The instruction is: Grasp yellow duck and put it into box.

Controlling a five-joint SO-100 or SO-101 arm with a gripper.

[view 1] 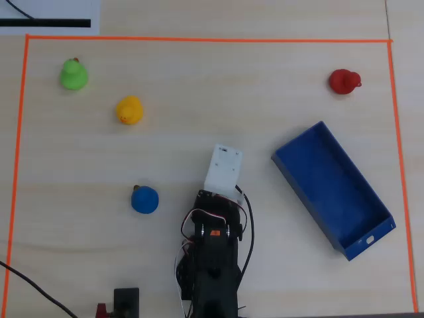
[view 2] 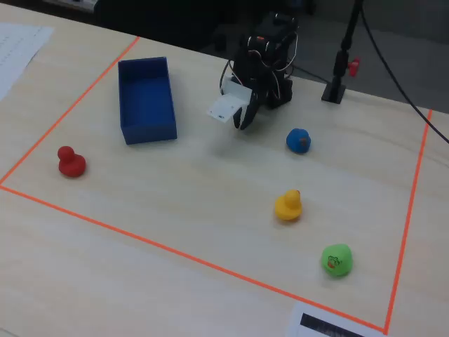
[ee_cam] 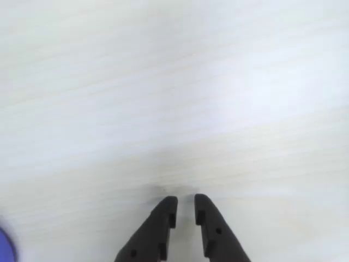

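Observation:
The yellow duck [view 1: 129, 110] stands on the pale wooden table, upper left in the overhead view and right of centre in the fixed view [view 2: 288, 206]. The dark-blue box [view 1: 366, 240] lies empty at the right in the overhead view and at the upper left in the fixed view [view 2: 149, 132]. My gripper [ee_cam: 186, 203] hangs over bare table between them, well away from both. Its jaws are almost together with only a narrow slit, and nothing is between them. It also shows in the fixed view [view 2: 243, 123]. In the overhead view the white wrist block [view 1: 223, 169] hides it.
A blue duck [view 1: 144, 199] sits close to the arm's left in the overhead view, and its edge shows in the wrist view [ee_cam: 4, 248]. A green duck [view 1: 73, 75] and a red duck [view 1: 343, 81] stand near the far corners. Orange tape [view 1: 199, 39] frames the area.

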